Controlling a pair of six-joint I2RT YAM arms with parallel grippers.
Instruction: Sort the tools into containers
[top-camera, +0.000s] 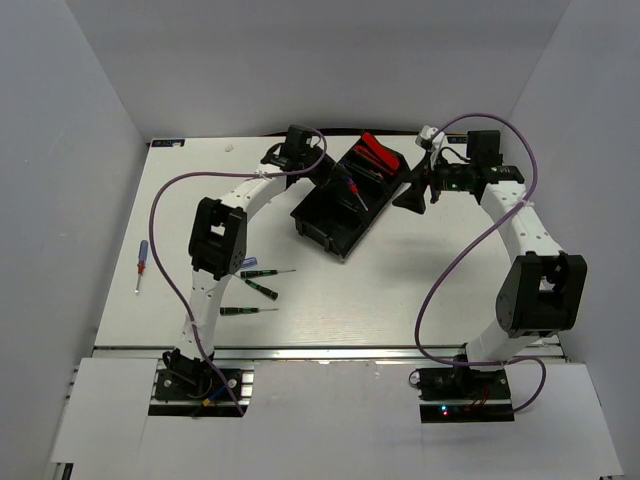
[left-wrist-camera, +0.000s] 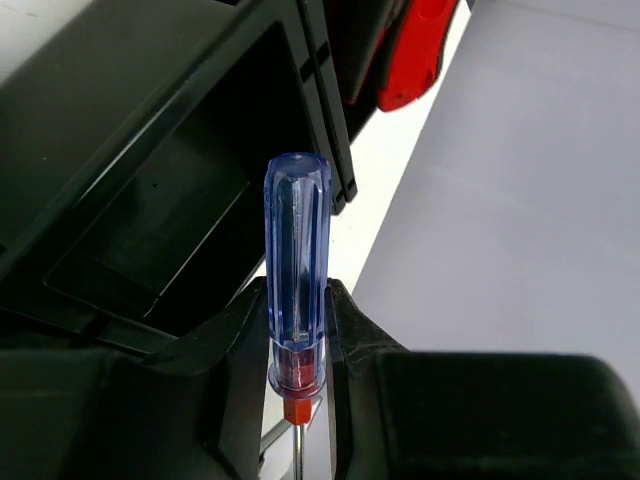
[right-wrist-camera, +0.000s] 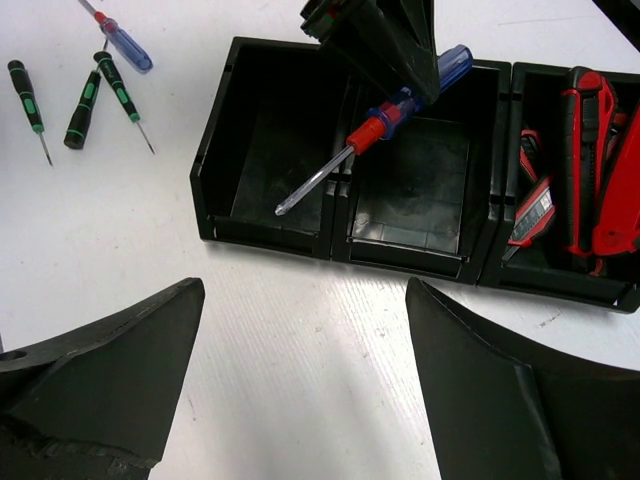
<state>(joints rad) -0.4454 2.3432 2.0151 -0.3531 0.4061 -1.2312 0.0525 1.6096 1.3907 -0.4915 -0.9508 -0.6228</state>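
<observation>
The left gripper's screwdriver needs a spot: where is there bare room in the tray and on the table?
The near-end compartment and the middle compartment have bare floors. The far-end compartment is crowded with red-handled tools. The table before the tray is bare.

White-link left arm (top-camera: 245, 198) and white-link right arm (top-camera: 527, 228) are showing black joint housings (top-camera: 218, 236) and trailing looped purple cables (top-camera: 432, 290).

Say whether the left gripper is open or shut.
Shut: the left gripper's black fingers press both sides of the clear blue-handled screwdriver.
</observation>
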